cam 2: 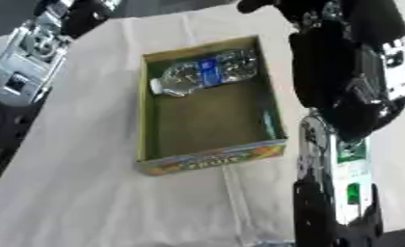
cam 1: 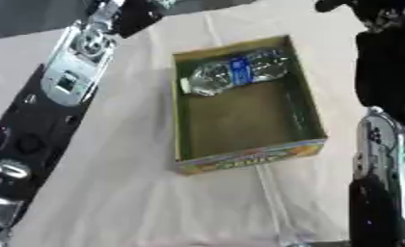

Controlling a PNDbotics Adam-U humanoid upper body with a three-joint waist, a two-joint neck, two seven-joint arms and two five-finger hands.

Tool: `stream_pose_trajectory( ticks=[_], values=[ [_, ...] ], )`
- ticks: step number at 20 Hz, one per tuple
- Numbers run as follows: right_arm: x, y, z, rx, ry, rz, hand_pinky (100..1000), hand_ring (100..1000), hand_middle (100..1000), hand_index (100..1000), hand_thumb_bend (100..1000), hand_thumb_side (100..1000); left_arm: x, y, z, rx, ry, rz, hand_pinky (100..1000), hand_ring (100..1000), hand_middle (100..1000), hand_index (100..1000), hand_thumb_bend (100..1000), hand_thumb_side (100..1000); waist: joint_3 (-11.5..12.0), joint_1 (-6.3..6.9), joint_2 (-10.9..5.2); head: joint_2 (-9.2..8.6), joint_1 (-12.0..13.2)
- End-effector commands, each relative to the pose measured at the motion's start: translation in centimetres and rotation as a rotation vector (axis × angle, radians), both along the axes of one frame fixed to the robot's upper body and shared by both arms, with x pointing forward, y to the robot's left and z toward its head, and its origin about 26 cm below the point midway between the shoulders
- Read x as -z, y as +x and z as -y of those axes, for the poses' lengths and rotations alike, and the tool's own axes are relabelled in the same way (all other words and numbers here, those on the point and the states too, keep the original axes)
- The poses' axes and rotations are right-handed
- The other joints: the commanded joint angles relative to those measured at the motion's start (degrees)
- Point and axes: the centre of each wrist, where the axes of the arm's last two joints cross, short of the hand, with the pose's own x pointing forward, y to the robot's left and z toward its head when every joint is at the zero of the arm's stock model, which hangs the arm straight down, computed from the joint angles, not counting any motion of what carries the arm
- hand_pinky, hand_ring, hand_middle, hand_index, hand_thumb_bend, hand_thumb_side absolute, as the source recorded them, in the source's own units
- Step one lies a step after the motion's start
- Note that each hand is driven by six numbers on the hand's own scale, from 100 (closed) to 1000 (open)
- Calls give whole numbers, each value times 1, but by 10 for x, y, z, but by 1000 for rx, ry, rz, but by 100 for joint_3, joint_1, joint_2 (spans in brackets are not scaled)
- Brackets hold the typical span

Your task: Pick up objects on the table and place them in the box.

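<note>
So the clear plastic water bottle with the blue label (cam 1: 236, 71) was lying on its side inside the shallow open cardboard box with the colourful printed front (cam 1: 249, 159), up against the far wall, white cap pointing toward the robot's left. The rest of the box floor was bare brown card. The box sat on a table covered in a creased off-white cloth (cam 1: 113, 183).

The left arm (cam 1: 71, 72), silver and black, ran along the left edge of the view, well apart from the box; its hand wasn't visible. The right arm (cam 2: 341, 96) came up the right side beside the box. The right hand (cam 2: 277, 5) was only a dark shape at the top edge, so I couldn't tell whether its fingers were curled or relaxed.
</note>
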Motion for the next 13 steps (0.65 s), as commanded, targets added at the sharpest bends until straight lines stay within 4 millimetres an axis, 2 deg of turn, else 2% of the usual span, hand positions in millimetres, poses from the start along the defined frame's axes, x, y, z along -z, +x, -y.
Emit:
stream_pose_trajectory(
  ticks=[1,7,13],
  values=[
    [-7,-3,-5,-16,23,28,617,766,855,868,100,1000,-20,-16,-10,-24,-30,87,799,844,1000,955,100,927,144,-90,-75,-4,-107],
    [-6,-1,-11,-9,37,26,628,790,871,887,100,1000,-19,-42,-4,-43,-108,187,804,853,1000,947,100,903,729,-300,1,-27,-181],
    [-8,1,-15,-17,41,36,648,813,906,913,100,1000,-10,-63,8,-58,-221,267,791,845,1000,935,100,910,1164,-489,166,-70,-220]
  ],
)
